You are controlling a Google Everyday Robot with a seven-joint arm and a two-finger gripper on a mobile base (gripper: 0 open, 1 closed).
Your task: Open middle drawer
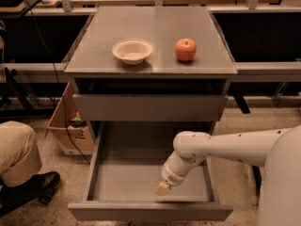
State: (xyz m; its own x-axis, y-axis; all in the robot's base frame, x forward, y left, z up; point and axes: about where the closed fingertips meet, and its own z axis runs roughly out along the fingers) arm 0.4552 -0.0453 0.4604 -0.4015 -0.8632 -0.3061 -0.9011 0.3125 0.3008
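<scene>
Gripper (163, 188) inside open middle drawer (150, 211); one bowl (132, 51), one apple (186, 49).

Gripper (163, 188) in open drawer (150, 212), arm (235, 147) cut off R edge, person (16, 149) cropped L

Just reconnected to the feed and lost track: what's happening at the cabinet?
The robot's arm reaches down into the middle drawer, which stands pulled well out. The gripper hangs inside its tray, close to the front wall, right of centre. The drawer above looks closed. A bowl and an apple sit apart on the cabinet top, untouched.
</scene>
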